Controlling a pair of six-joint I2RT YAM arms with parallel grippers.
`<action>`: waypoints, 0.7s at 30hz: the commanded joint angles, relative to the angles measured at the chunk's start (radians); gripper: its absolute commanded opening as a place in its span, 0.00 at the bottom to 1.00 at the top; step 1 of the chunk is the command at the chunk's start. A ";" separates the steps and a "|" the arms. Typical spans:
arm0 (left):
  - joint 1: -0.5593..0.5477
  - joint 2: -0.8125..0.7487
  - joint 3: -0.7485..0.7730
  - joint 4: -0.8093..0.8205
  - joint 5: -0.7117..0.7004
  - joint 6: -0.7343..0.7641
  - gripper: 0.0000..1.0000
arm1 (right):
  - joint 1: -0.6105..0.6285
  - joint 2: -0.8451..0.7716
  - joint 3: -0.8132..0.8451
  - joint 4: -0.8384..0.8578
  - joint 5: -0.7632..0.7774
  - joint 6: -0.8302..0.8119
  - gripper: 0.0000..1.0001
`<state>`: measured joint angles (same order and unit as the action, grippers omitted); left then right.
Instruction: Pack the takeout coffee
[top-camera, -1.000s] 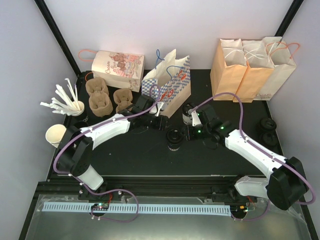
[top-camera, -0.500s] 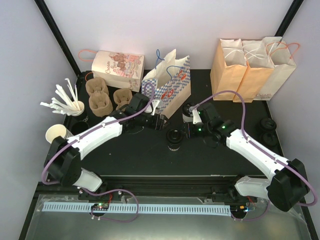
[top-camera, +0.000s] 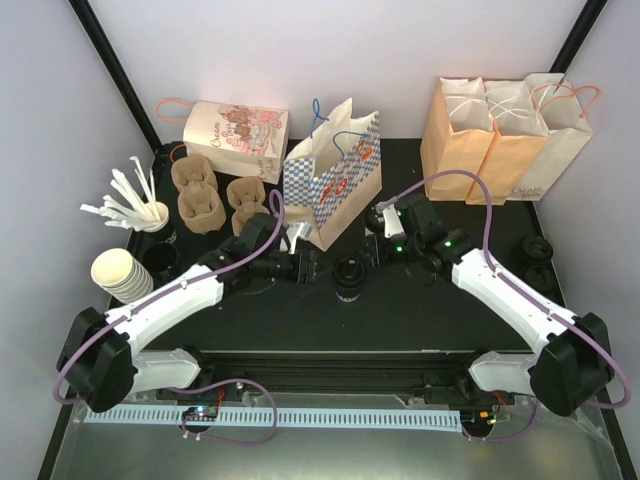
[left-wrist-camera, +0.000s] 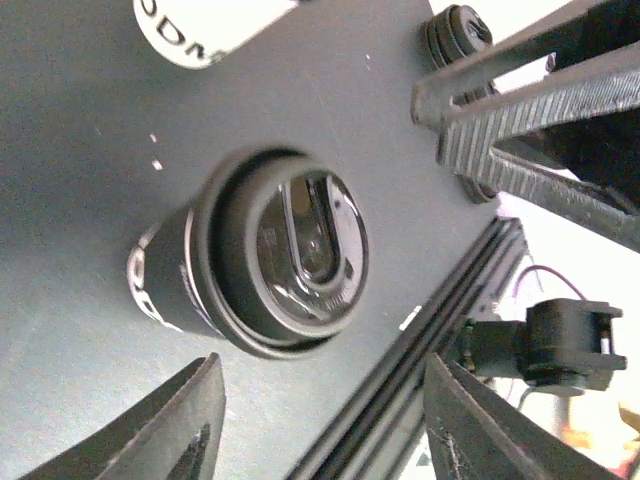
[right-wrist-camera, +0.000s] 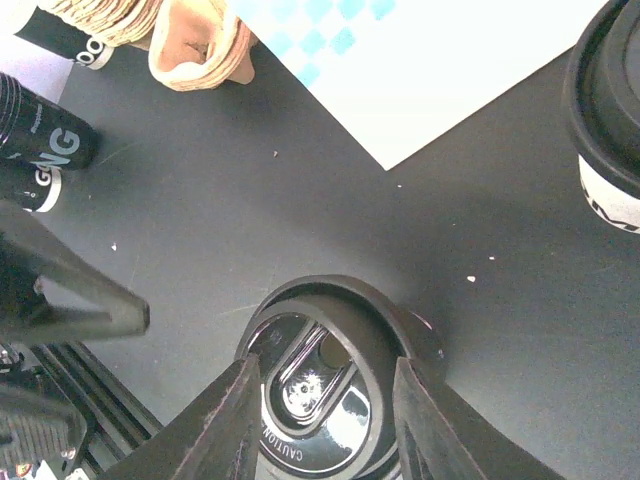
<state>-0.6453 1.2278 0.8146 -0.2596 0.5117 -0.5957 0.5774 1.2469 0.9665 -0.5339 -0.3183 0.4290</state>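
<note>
A takeout coffee cup (top-camera: 348, 276) with a black lid stands on the black table in front of the checked bag. My left gripper (top-camera: 305, 265) is open just left of it. In the left wrist view the cup (left-wrist-camera: 280, 255) lies ahead of the open gripper (left-wrist-camera: 325, 430), not between its fingers. My right gripper (top-camera: 376, 250) is open just right of the cup. In the right wrist view the lid (right-wrist-camera: 330, 385) shows between the gripper's (right-wrist-camera: 325, 400) fingers; I cannot tell whether they touch. A second lidded cup (right-wrist-camera: 610, 110) stands beside the right gripper.
A blue checked bag (top-camera: 335, 180) stands open behind the cup, and a pink printed bag (top-camera: 235, 130) lies further left. Orange bags (top-camera: 500, 130) stand at back right. Brown pulp carriers (top-camera: 205, 195), plain stacked cups (top-camera: 118, 272) and stirrers (top-camera: 135, 205) are at left. Spare black lids (top-camera: 535, 260) lie at right.
My left gripper has dropped from beside the checked bag toward the cup's left side, its elbow swinging down. My right gripper has shifted back and now partly hides the second cup in the top view.
</note>
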 joint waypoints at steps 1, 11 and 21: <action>-0.030 -0.030 -0.069 0.171 0.088 -0.180 0.55 | -0.017 0.048 0.039 -0.033 -0.057 -0.048 0.40; -0.083 0.047 -0.093 0.251 0.079 -0.267 0.44 | -0.022 0.147 0.076 -0.044 -0.087 -0.103 0.38; -0.083 0.102 -0.093 0.269 0.056 -0.271 0.44 | -0.022 0.211 0.091 -0.023 -0.148 -0.134 0.40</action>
<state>-0.7242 1.3037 0.7193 -0.0288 0.5793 -0.8509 0.5602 1.4437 1.0328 -0.5644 -0.4309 0.3202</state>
